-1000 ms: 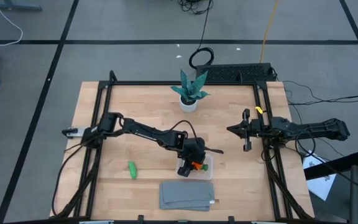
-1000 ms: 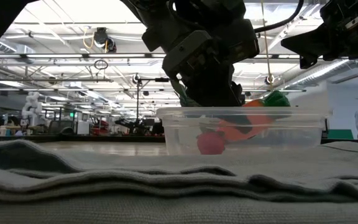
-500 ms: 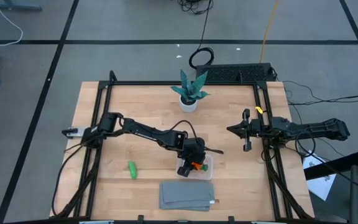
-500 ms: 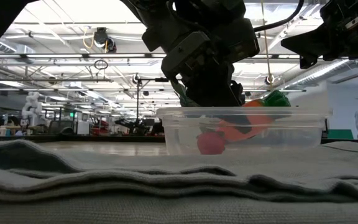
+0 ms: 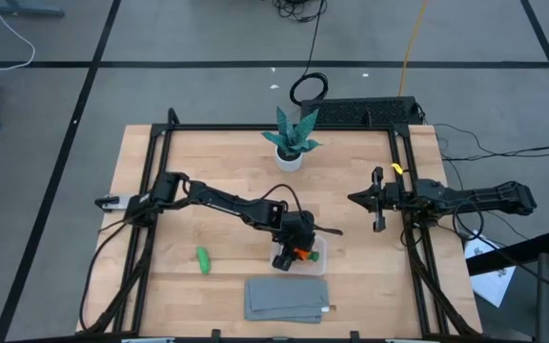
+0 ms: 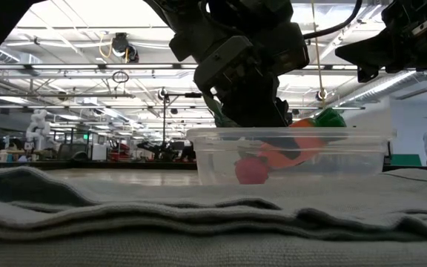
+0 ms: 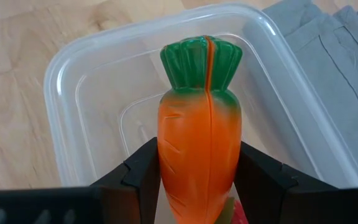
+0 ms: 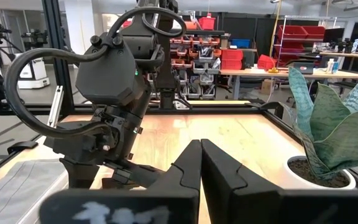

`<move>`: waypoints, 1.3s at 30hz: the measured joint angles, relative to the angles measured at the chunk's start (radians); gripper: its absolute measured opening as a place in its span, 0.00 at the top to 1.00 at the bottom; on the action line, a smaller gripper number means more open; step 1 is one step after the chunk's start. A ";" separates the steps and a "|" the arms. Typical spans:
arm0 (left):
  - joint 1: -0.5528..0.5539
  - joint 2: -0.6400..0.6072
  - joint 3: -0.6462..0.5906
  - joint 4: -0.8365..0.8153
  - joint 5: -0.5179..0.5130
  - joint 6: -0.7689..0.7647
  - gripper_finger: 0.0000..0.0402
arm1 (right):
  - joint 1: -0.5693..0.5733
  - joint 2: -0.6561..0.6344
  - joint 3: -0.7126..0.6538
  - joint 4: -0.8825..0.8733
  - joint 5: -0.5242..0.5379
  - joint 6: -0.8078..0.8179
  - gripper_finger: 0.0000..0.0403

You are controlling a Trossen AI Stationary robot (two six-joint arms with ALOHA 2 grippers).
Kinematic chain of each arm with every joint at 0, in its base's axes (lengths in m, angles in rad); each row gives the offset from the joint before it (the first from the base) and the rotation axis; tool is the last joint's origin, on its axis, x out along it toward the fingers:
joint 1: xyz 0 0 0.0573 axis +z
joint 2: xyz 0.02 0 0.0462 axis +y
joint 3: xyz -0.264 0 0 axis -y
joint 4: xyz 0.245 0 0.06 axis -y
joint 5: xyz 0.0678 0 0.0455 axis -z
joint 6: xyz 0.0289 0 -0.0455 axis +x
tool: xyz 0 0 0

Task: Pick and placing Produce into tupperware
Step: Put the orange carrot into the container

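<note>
We have the left claw point(image 7: 197, 193) poised right over the tupperware point(image 5: 315, 255), clamped on the carrot point(image 7: 199, 152), one dark finger pressing each flank. From the wrist, the carrot's long axis runs straight out from the claw, green top leading and hanging above the box's clear floor. At bench level the carrot point(image 6: 302, 144) sits tilted inside the walls, leafy end up near the rim, and the red berry point(image 6: 251, 170) already rests on the bottom. So the relation that counts is simple: the box lies directly under the load, and we judge a plain release would drop it in beside the berry.

From overhead, the green piece point(image 5: 202, 259) lies alone on the bench point(image 5: 160, 181) at about nine o'clock from the tupperware, well apart, its long axis running roughly twelve to six. The left arm is clearly nearer to it.

The right claw point(image 8: 201, 163) waits at about two o'clock from the box, fingers pressed together on nothing.
</note>
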 joint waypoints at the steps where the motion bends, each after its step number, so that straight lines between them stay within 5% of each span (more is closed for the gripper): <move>1: 0.000 0.000 0.000 0.000 0.001 -0.001 0.57 | 0.000 0.000 0.000 0.000 0.000 0.000 1.00; 19: 0.002 0.050 0.001 -0.003 0.024 -0.022 0.57 | 0.000 0.011 0.001 0.001 0.000 0.006 1.00; 29: 0.004 0.051 0.002 0.002 0.064 -0.041 0.38 | 0.000 0.012 0.001 0.000 0.000 0.004 1.00; 39: 0.003 0.017 -0.002 -0.010 -0.001 -0.021 0.51 | 0.000 0.012 0.000 0.000 0.000 0.004 1.00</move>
